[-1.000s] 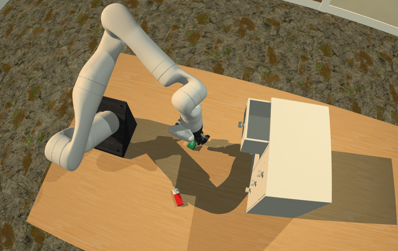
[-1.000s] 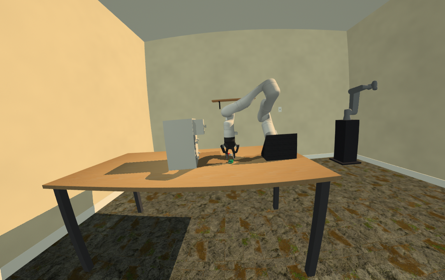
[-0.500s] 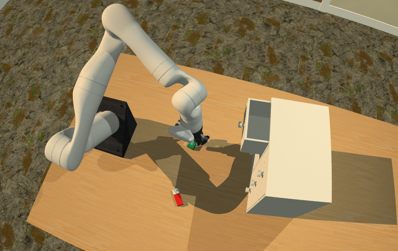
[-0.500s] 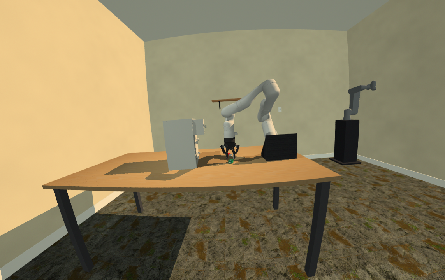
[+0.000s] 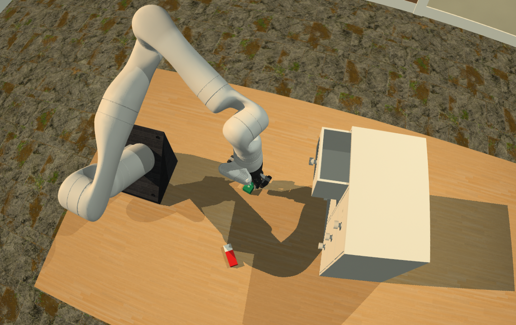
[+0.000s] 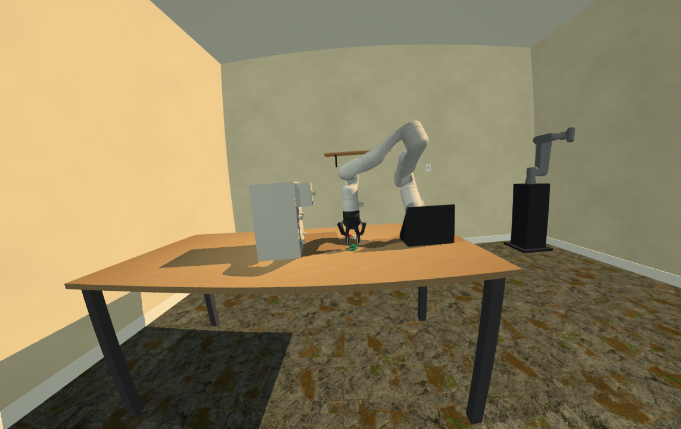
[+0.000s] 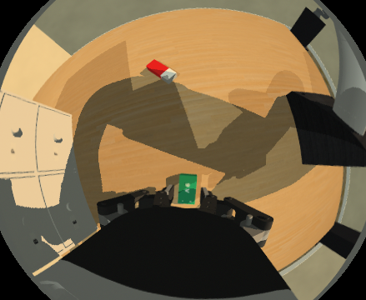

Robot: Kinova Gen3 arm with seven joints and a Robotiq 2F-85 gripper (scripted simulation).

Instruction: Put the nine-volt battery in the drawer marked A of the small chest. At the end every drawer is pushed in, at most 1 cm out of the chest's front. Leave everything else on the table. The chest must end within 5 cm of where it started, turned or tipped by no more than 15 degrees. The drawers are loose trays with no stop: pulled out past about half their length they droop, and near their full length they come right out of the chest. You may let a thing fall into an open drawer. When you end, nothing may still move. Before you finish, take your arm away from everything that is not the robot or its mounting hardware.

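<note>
The nine-volt battery (image 5: 248, 188) (image 6: 353, 247) (image 7: 187, 189) is a green block with white marks, lying on the table. My gripper (image 6: 352, 242) (image 7: 187, 192) points down just above it. Its fingers are partly open, one on each side of the battery in the wrist view, with gaps beside it. The cream chest (image 5: 388, 193) (image 6: 274, 221) stands upright. One upper drawer (image 5: 329, 188) (image 6: 303, 193) is pulled partway out and looks level; the inside that shows is empty. The other drawers look pushed in. I cannot read any drawer's letter.
A red and white block (image 5: 230, 257) (image 7: 157, 67) lies on the table (image 5: 162, 258) (image 6: 385, 269), away from the battery. The arm's black base (image 5: 165, 178) (image 6: 428, 224) (image 7: 328, 137) stands on the side opposite the chest. Knobs (image 5: 337, 224) stick out from the chest's front.
</note>
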